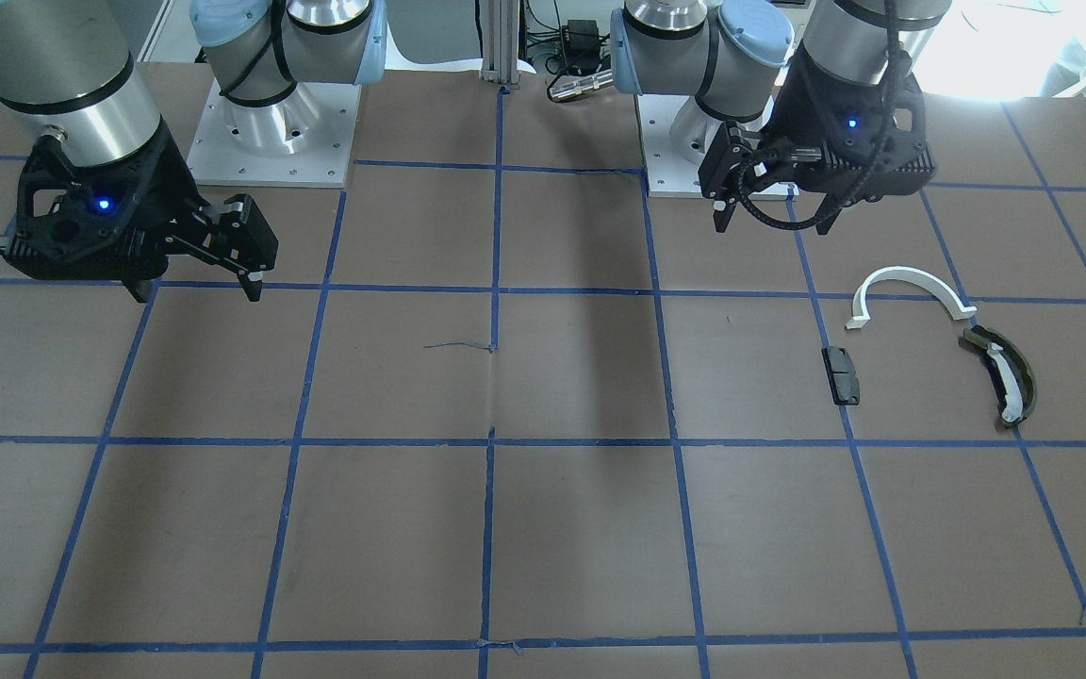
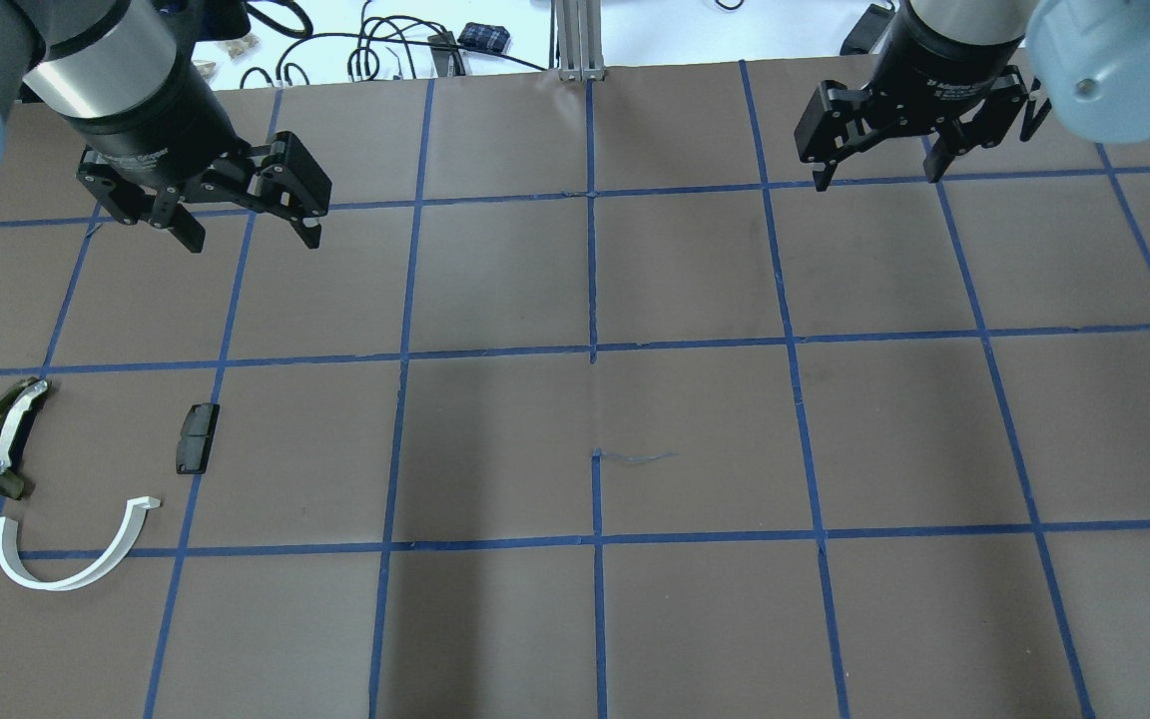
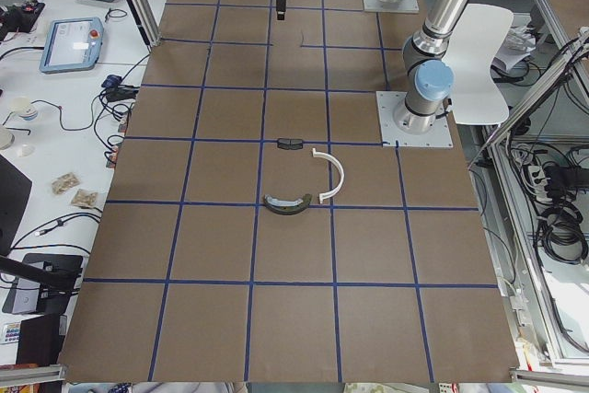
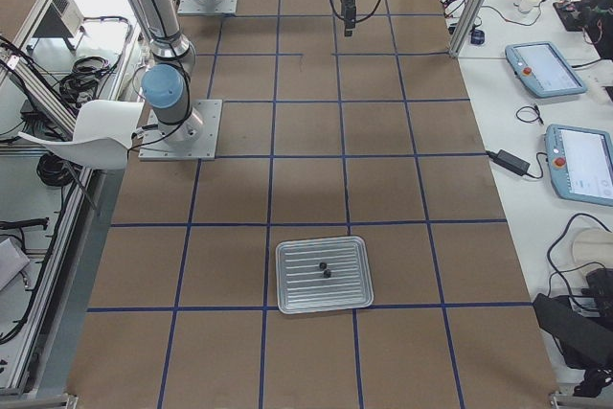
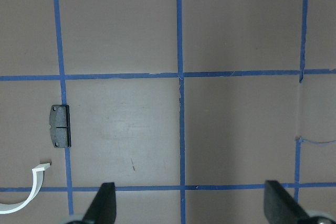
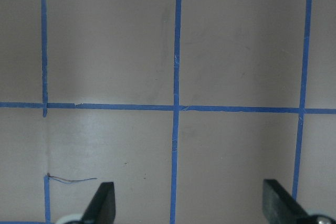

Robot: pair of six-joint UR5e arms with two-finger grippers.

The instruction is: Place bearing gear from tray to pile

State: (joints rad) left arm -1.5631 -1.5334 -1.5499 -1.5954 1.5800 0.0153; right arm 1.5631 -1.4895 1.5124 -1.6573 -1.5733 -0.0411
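A silver tray shows only in the exterior right view, with two small dark bearing gears in it. The pile lies on the robot's left: a white half-ring arc, a small black block and a dark olive curved piece with a white strip. In the front view they are the arc, the block and the olive piece. My left gripper hangs open and empty above the table, beyond the pile. My right gripper is open and empty, far from the tray.
The table is brown paper with a blue tape grid. Both arm base plates stand along the robot's edge. A thin stray thread lies near the centre. Benches with tablets and cables flank the table's long side.
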